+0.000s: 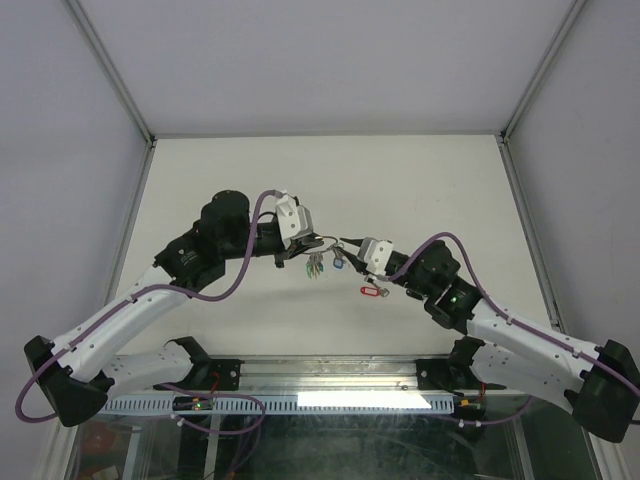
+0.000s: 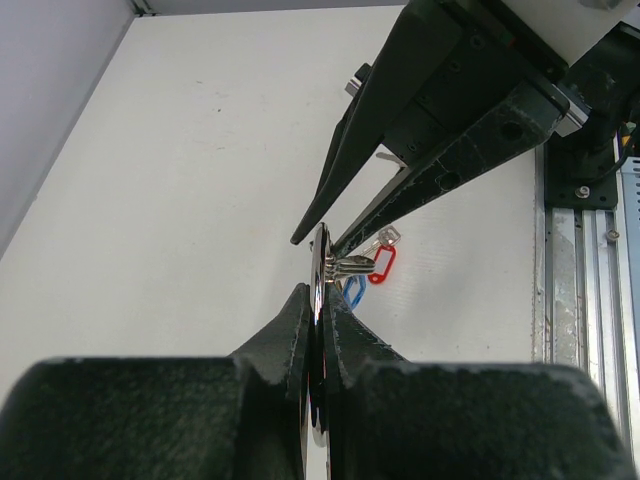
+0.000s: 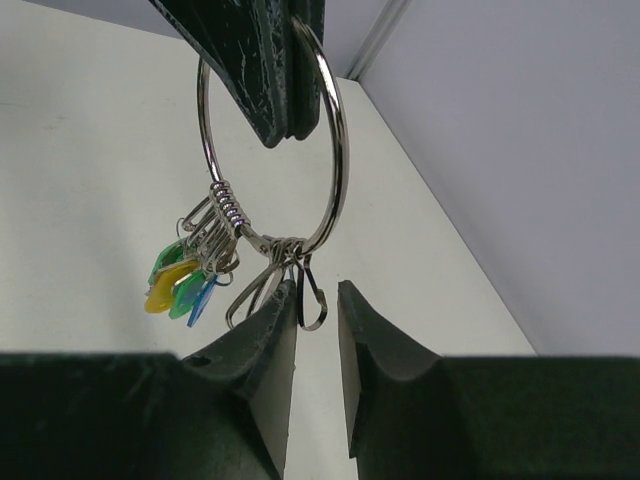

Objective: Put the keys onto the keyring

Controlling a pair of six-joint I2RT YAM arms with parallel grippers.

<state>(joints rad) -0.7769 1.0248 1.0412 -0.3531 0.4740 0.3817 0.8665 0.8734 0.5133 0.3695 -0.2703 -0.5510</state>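
Nearest the arm bases, a red-tagged key (image 1: pixel 373 292) lies flat on the surface (image 1: pixel 250 180), just on the near side of the keyring (image 3: pixel 290 243) and under the right arm's wrist. The right gripper (image 3: pixel 317 300) is open, its jaws parted and holding nothing, with a small wire loop dangling at the gap. The keyring hangs in the air straight ahead of it, its flat face turned towards that gripper. A bunch of keys with yellow, green and blue tags (image 3: pixel 180 285) dangles from its lower edge. Beyond, the left gripper (image 2: pixel 320 305) is clamped on the keyring's upper edge. Of the two, the right gripper looks nearer the loose key.
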